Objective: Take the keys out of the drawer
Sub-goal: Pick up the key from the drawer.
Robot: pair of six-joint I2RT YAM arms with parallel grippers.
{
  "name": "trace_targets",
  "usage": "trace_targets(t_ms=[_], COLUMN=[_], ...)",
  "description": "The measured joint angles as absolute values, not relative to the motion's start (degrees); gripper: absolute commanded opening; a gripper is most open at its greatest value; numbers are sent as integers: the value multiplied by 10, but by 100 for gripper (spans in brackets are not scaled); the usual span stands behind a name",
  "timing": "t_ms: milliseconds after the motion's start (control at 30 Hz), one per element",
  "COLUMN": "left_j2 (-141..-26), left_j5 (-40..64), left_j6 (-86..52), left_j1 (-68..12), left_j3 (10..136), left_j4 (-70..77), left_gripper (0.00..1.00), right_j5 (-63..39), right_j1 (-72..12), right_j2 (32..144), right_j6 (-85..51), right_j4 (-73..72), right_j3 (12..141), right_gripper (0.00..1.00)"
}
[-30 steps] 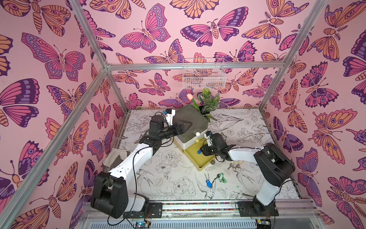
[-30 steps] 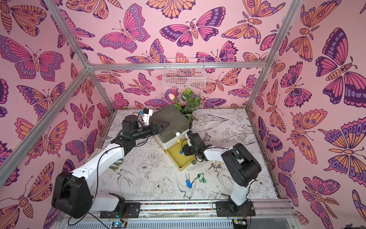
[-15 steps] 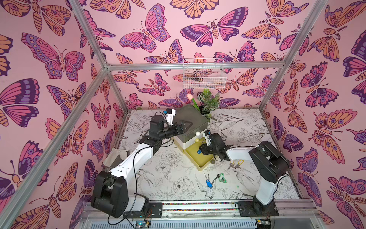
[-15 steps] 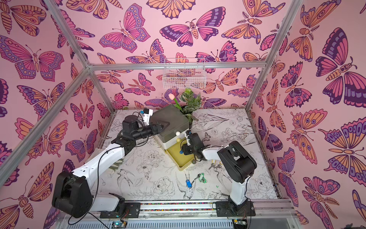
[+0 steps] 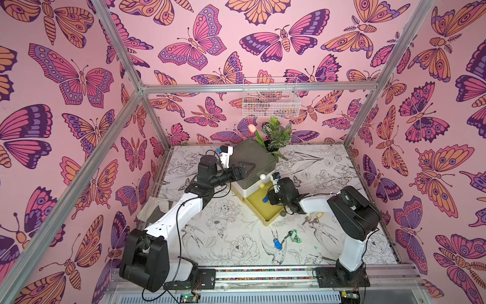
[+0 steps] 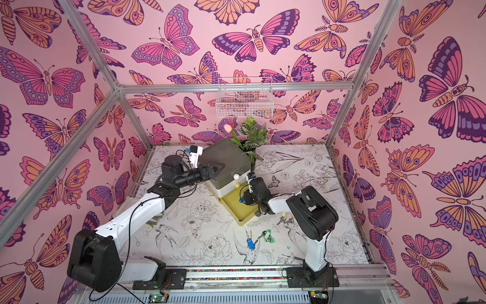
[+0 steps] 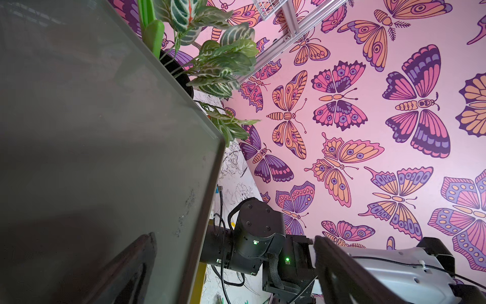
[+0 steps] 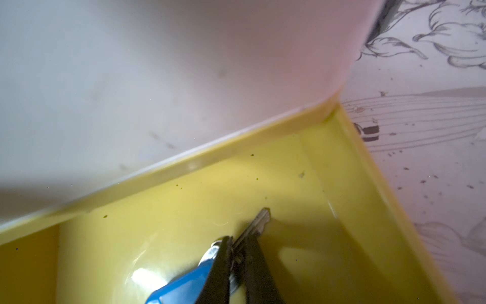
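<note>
Pink butterfly walls (image 5: 210, 47) surround the flower-sketched table (image 5: 231, 244). Right gripper (image 8: 238, 244) pinches blue-tagged keys (image 8: 184, 287) inside the open yellow drawer (image 5: 269, 219); left gripper (image 5: 244, 168), spread wide, sits atop the grey cabinet (image 5: 252, 155); other bunches (image 5: 276, 242) lie on the table

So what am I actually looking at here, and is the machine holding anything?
Two robot arms work at a table in a butterfly-papered booth. Two pictures look down from above; two come from cameras on the arms' wrists. The right arm's fingers are shut on a blue-tagged key bunch inside the open yellow drawer. The left arm's fingers are spread open at the grey top of the drawer unit. Three more bunches lie on the table: blue tag, green tag, yellow tag.
</note>
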State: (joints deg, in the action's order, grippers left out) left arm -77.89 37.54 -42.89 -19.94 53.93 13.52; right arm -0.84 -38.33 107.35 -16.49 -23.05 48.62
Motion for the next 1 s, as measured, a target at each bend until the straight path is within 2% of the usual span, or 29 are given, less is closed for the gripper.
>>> trace_targets(t_ms=[100,300,767,1000], left_j2=[-774,-764,-755,-741], left_j5=[375,375,375,374], left_j6=[-429,-429,-429,-429], left_j1=[-199,-199,-200,-201], left_j3=[533,524,519,519], left_j4=[136,136,133,108], left_gripper=[100,100,100,100], right_j5=[-5,1,-1,-16], right_j1=[-383,-383,-383,-391], right_j2=[1066,1038,894,795], right_j6=[-165,-166,-186,-199], right_j4=[-233,-211,-123,-18], right_j3=[477,459,438,463], right_gripper=[0,0,0,0])
